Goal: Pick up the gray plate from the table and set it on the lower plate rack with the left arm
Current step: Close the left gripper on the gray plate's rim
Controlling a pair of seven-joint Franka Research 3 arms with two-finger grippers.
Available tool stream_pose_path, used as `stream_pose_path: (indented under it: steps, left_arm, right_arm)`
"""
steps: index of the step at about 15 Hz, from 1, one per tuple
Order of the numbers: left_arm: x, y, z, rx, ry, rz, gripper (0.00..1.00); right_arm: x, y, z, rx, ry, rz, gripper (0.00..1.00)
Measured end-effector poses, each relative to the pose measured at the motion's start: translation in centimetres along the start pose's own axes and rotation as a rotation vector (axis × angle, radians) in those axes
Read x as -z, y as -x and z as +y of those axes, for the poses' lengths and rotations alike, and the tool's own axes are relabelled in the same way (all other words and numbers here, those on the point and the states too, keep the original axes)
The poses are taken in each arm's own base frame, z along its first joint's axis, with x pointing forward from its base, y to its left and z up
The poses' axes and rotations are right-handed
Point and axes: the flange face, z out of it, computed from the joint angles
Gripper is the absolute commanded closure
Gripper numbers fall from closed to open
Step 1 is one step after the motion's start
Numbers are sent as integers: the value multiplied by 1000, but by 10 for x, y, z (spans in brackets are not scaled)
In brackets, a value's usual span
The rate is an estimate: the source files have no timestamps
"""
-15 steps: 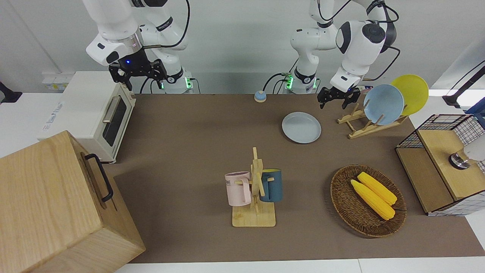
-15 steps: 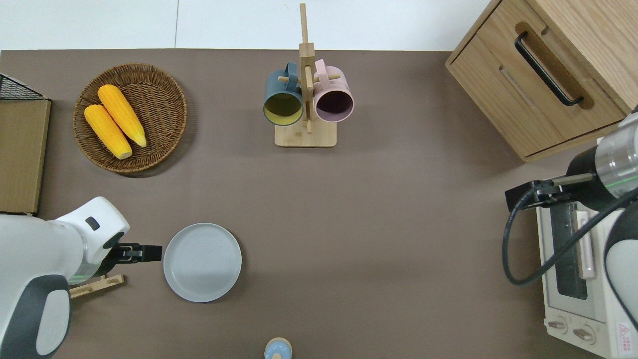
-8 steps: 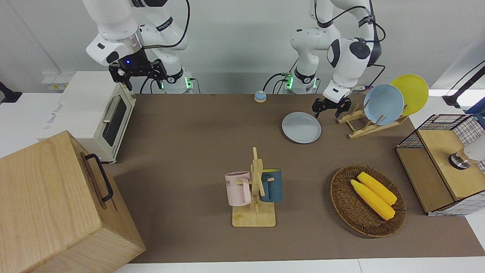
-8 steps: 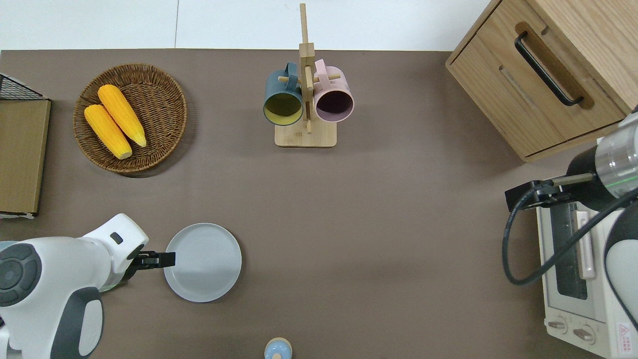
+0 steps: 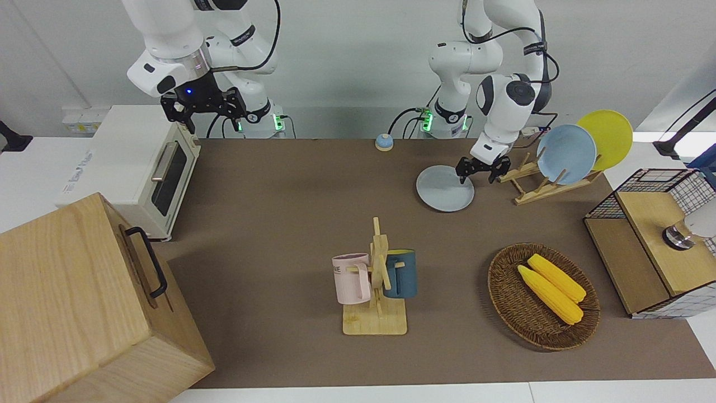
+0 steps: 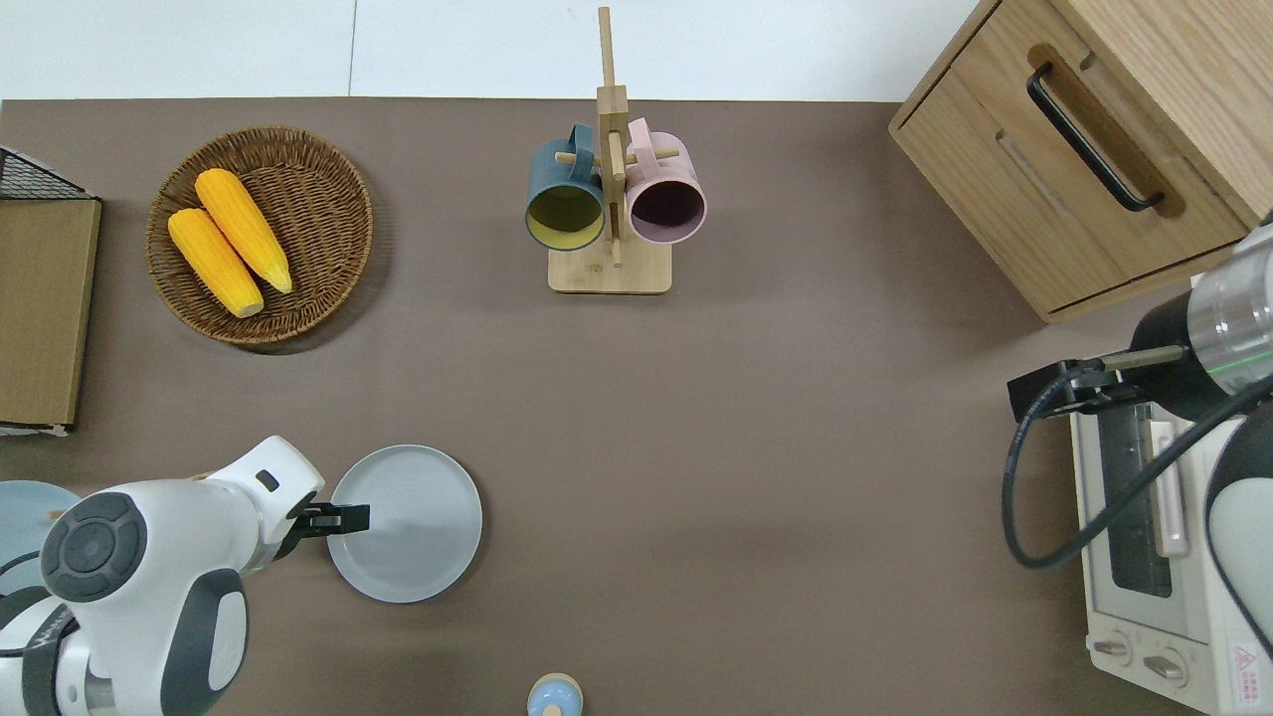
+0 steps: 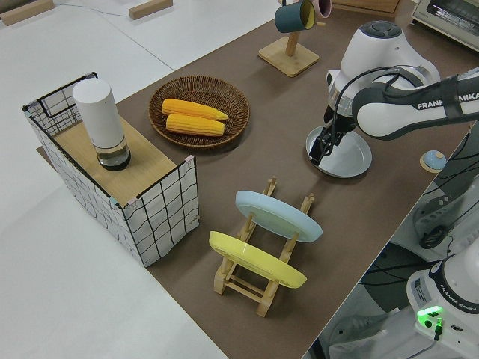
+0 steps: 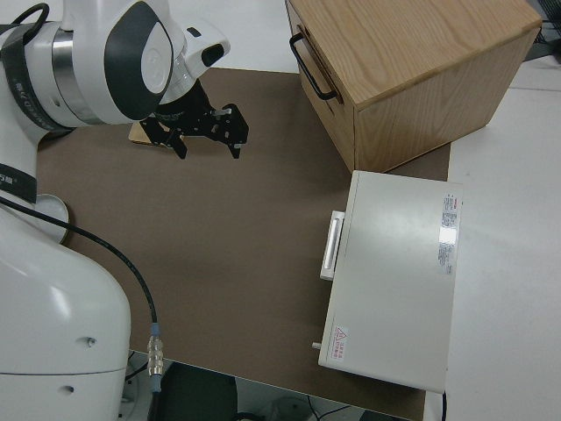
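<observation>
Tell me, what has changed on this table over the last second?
The left gripper has travelled from beside the lower plate rack down to the gray plate, and its open fingers are now a little above the rim at the plate's edge toward the left arm's end. The plate has not moved and lies flat. The right arm stays parked; nothing else shifted.

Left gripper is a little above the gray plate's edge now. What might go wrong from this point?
The left gripper is a little above the rim of the gray plate, which lies flat on the table; the fingers might push it along rather than catch the low rim. A one-edge hold may let it tilt or slip. The lower plate rack already holds a blue plate and a yellow plate, so a collision is possible.
</observation>
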Motion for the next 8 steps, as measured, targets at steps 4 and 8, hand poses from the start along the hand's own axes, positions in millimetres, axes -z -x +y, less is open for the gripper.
stream_pose_path:
  steps: [4,8]
  left_arm:
    - [-22,1,-1,1,1,0,7]
    - [-27,2,-1,2,1,-5,9]
  right_arm:
    - [0,0,0,0,0,0,17]
    - [0,0,0,0,0,0,17]
